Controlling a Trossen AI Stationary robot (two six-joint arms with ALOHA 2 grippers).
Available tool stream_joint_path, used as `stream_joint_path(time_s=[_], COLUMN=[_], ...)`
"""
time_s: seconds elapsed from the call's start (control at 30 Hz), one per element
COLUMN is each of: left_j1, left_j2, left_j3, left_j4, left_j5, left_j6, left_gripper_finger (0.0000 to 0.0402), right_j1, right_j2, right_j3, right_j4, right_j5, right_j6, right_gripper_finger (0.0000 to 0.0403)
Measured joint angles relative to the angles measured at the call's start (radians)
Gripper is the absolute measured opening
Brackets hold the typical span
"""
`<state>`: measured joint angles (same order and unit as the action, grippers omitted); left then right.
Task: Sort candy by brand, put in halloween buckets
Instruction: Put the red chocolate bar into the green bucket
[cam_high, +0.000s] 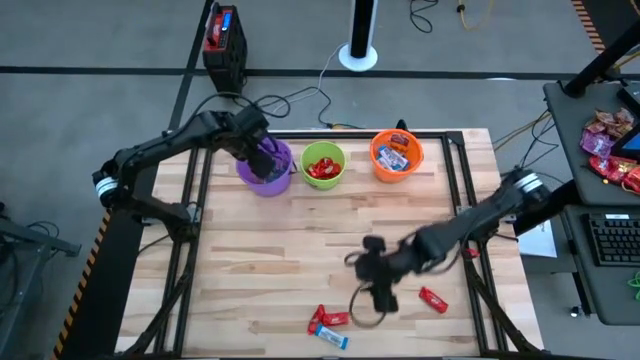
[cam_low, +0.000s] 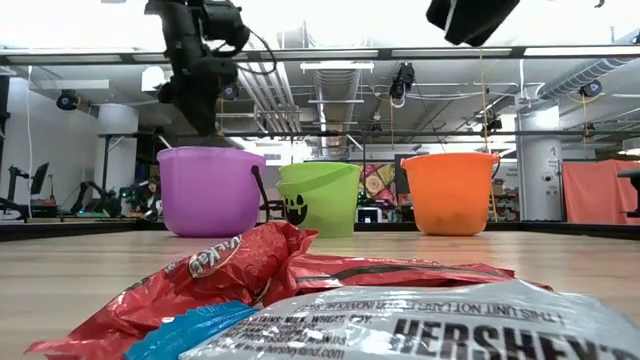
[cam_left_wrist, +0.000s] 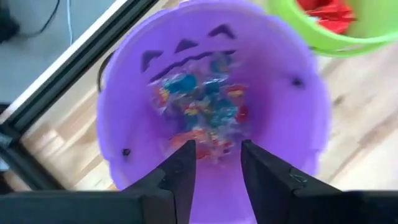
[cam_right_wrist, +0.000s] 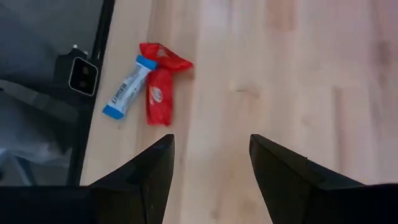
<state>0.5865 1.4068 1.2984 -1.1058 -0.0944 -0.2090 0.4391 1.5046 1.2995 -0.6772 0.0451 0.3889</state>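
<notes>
My left gripper (cam_left_wrist: 216, 163) is open and hangs over the purple bucket (cam_high: 266, 165), fingers pointing down into it. Tiny clear and teal twisted candies (cam_left_wrist: 202, 112) lie on the bucket's bottom. The lime green bucket (cam_high: 323, 165) holds red wrappers and the orange bucket (cam_high: 397, 156) holds blue-and-white bars. My right gripper (cam_right_wrist: 211, 165) is open above bare table near the near edge. Ahead of it two red candies (cam_right_wrist: 158, 96) and a blue-and-white bar (cam_right_wrist: 127, 87) lie together on the table. Another red candy (cam_high: 432, 299) lies to the right.
The three buckets stand in a row along the table's far side (cam_low: 320, 198). A small red piece (cam_high: 470, 253) lies by my right arm. A camera (cam_right_wrist: 83, 76) sits at the table's near edge beside the candy group. A side desk on the right carries red-pink bags (cam_high: 605, 140).
</notes>
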Motion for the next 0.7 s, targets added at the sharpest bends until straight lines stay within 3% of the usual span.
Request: stream_joint_path(time_s=[0.33, 0.7], left_j1=[-0.155, -0.185], left_j2=[-0.097, -0.110], left_j3=[0.000, 0.000], left_j4=[0.102, 0.128], left_j5=[0.003, -0.019], left_j6=[-0.020, -0.036], left_gripper_finger=[0.0117, 0.0117], right_j1=[0.166, 0.171], right_j2=[0.305, 0.445], right_j3=[0.000, 0.000], right_j4=[0.271, 0.430], right_j5=[0.080, 0.102], right_j6=[0.001, -0.017], right_gripper_finger=[0.0201, 0.0201])
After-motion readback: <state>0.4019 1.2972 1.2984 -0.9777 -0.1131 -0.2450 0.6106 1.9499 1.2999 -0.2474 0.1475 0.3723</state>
